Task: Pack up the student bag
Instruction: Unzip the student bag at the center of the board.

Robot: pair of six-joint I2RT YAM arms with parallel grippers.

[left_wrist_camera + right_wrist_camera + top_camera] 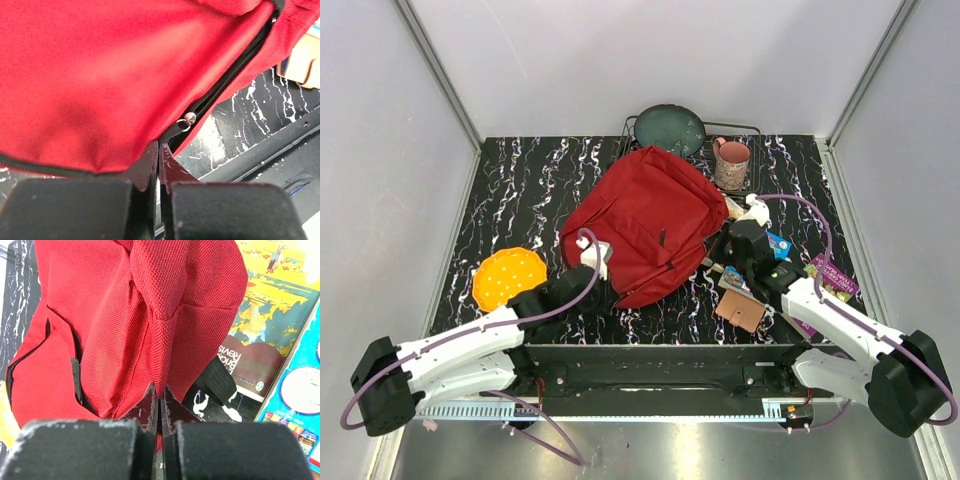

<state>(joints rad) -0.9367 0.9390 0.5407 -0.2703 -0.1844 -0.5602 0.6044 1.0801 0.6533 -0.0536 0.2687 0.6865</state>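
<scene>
Metal ledge [650,455], marbled tabletop [520,180], white walls [620,60]

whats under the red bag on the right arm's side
A colourful book and a black strap show below the student bag, whose edge the right gripper pinches. The fabric hides how far the book runs under it, and anything else there.

student bag [650,215] blocks centre, books [838,278] crowd right
</scene>
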